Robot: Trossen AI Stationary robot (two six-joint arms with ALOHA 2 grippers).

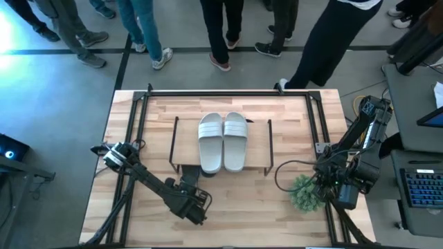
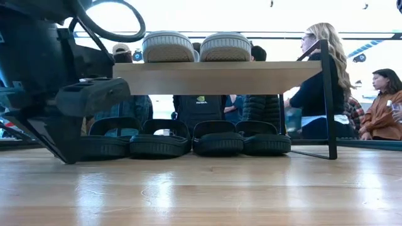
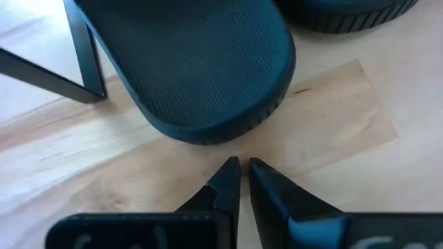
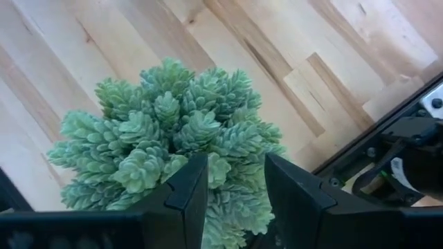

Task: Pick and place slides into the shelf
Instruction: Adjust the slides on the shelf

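Note:
The shelf (image 1: 257, 149) stands mid-table, and two pale slides (image 1: 223, 142) lie side by side on its top board (image 2: 220, 76). Several black slides (image 2: 188, 141) rest on their soles in a row on the table beneath it, heels toward the near edge. My left gripper (image 3: 240, 166) is shut and slants down just short of the heel of the leftmost black slide (image 3: 201, 69), beside the shelf's near left leg (image 3: 86, 55); a narrow strip of table shows between them. At the table's right, my right gripper (image 4: 235, 162) hangs open above a green plant (image 4: 173, 131).
The green plant (image 1: 304, 192) sits on the table near its right near corner. A black frame (image 1: 228, 93) runs round the tabletop. Bare wood lies in front of the shelf. People stand beyond the far edge.

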